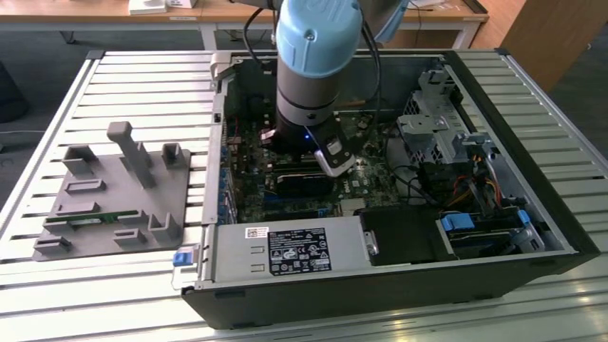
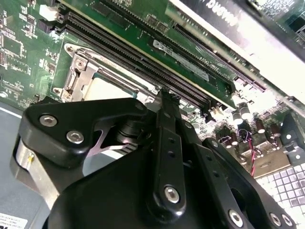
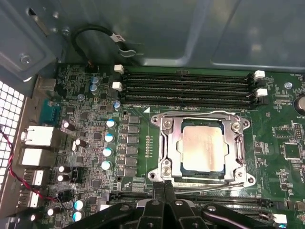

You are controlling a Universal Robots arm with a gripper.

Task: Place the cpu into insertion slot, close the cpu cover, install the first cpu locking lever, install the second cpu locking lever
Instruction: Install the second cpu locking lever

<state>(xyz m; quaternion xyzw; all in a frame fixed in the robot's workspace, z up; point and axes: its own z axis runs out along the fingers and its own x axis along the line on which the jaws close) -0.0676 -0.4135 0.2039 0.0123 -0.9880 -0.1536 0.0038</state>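
The cpu lies flat in the insertion slot on the green board, its pale metal top showing through the window of the cpu cover. The silvery cover is folded down flat over it. One thin wire locking lever runs along the socket's side near the memory slots. Another lever runs along the opposite side. My gripper is shut, with its black fingertips pressed together right at that second lever's end by the socket corner. In the second wrist view the gripper sits just beside the cpu and cover.
The arm reaches down into the open computer case. Memory slots flank the socket, with capacitors and rear ports to one side. A power supply and drive bay sit nearby. A grey fixture stands outside the case.
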